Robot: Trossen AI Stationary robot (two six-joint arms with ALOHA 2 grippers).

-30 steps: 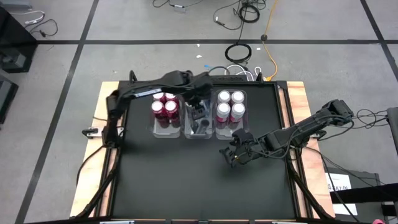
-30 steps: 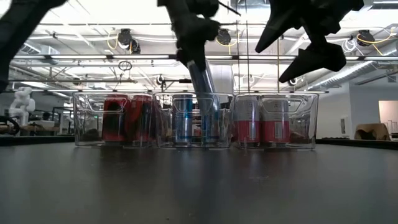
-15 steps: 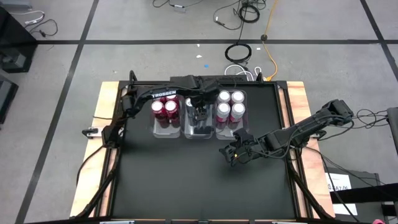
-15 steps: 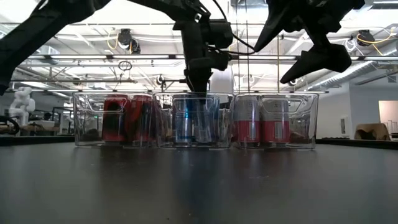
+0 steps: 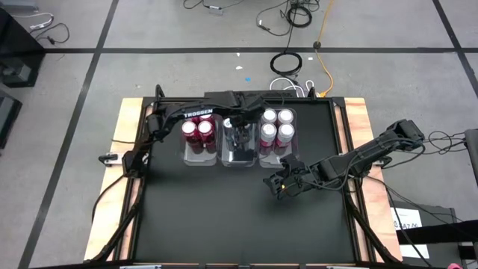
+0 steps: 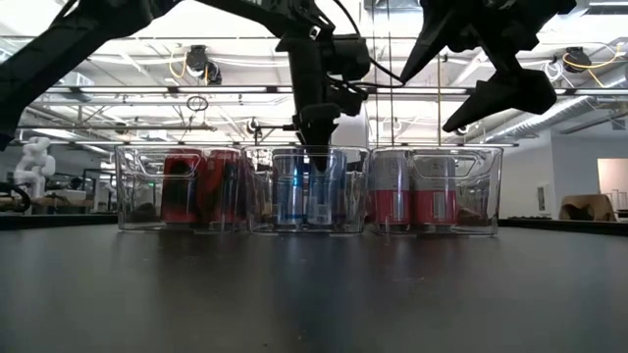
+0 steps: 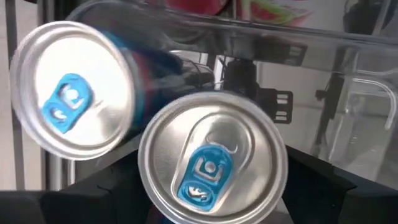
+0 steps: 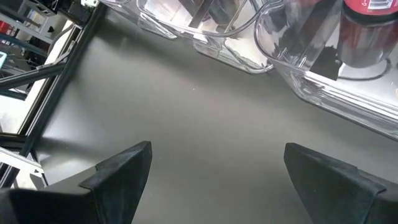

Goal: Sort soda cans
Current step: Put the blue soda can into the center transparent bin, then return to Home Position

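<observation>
Blue-bodied can (image 7: pixel 211 168) stands upright in the middle bin (image 5: pixel 239 158), beside another blue can (image 7: pixel 71 99). The left gripper (image 5: pixel 240 139) sits directly over it; its fingers flank the can, but whether they have let go I cannot tell. This looks like the placing step; next calls for a straight lift clear of the bin walls. The right gripper (image 8: pixel 211 168) hovers with fingers spread, holding nothing, over bare table (image 5: pixel 224 217) near the right bin (image 5: pixel 275 158). From above, the arm hides the middle bin's contents. Red cans (image 5: pixel 199 128) fill the left bin (image 5: pixel 196 157).
</observation>
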